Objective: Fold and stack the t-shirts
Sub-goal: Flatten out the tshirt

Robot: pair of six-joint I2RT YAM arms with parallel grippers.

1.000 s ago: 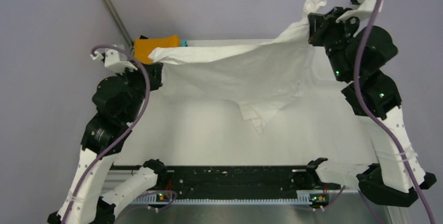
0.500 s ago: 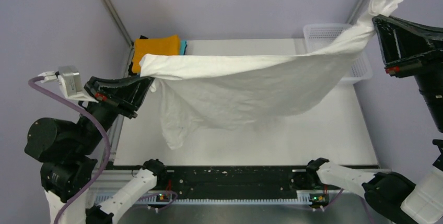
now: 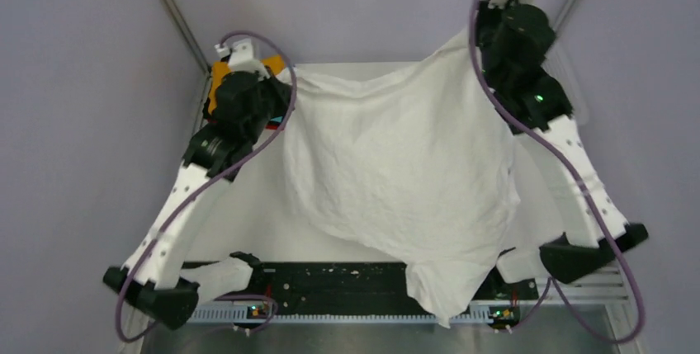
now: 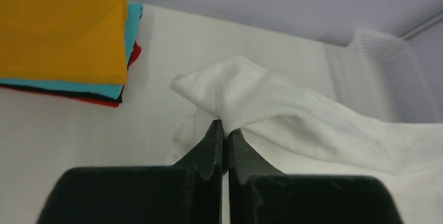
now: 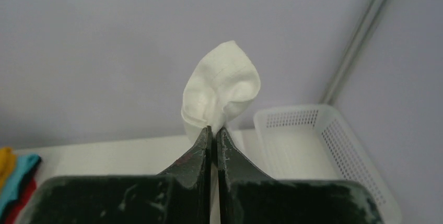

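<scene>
Top external: white t-shirt (image 3: 396,164) hangs over the worktop (image 3: 256,214), my left fingers (image 4: 210,151) and right fingers (image 5: 201,148) clamped on it.

White arm links (image 3: 177,205), black joint housings (image 3: 239,106), purple cables (image 3: 252,36), small green lights (image 3: 539,98), tapered black pincer fingers (image 4: 209,151)

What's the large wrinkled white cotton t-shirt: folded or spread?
Spread: the large wrinkled white t-shirt hangs open between the left gripper and right gripper.
</scene>
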